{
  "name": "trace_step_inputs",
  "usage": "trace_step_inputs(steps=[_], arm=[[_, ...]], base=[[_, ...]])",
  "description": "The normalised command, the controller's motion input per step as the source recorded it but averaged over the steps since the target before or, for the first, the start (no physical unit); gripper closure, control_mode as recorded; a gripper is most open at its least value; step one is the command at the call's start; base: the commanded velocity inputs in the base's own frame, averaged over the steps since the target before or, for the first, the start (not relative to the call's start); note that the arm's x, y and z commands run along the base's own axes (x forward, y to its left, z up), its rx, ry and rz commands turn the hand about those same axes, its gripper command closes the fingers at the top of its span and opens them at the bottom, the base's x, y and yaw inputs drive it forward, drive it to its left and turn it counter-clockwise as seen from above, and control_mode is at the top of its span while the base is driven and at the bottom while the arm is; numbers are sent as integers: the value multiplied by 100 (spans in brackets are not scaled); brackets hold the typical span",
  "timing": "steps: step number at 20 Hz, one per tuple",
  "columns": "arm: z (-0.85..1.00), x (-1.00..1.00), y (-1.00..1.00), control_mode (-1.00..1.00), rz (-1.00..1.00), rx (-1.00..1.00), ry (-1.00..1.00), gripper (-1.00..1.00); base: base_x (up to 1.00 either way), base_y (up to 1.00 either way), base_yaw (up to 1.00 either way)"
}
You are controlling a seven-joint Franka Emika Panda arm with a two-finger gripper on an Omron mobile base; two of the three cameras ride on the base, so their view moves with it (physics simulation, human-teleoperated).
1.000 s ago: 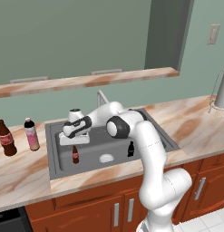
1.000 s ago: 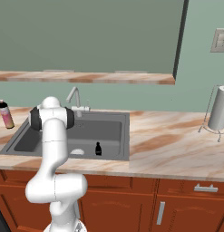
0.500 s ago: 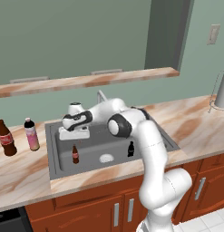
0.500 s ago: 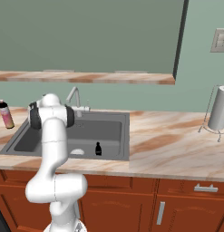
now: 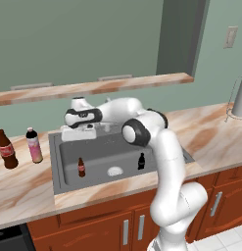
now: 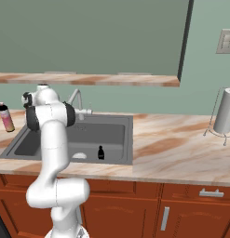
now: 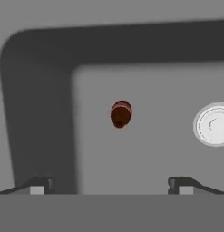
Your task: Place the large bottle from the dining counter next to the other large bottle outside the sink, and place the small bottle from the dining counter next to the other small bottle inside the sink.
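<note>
Left base view: the small bottle [image 5: 81, 167] stands in the sink [image 5: 59, 169], well apart from the other small bottle [image 5: 140, 161].
Right base view: other small bottle beside drain.
Hand view: claw [image 7: 111, 185] wide open, empty, above small bottle. Risk: placement judged too distant.

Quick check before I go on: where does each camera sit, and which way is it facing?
Left base view: behind the arm's left, looking down at the grey steel sink; the white arm reaches over it, end effector above the basin.
Right base view: behind the arm's right, facing the same sink; the arm rises at lower left.
Hand view: on the hand, looking straight down at the tiny brown red-labelled bottle between open fingertips.
Shared: both base views show the tiny all-black bottle and the tall pink bottle.
</note>
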Motion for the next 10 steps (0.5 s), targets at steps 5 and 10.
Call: trace_step_inputs(steps=[5,10], arm=[[65,-97,-27,-100,9,2,-6,-100],[60,-96,-47,-100,10,5,-15,-100]], base=[[0,0,0],[0,0,0]])
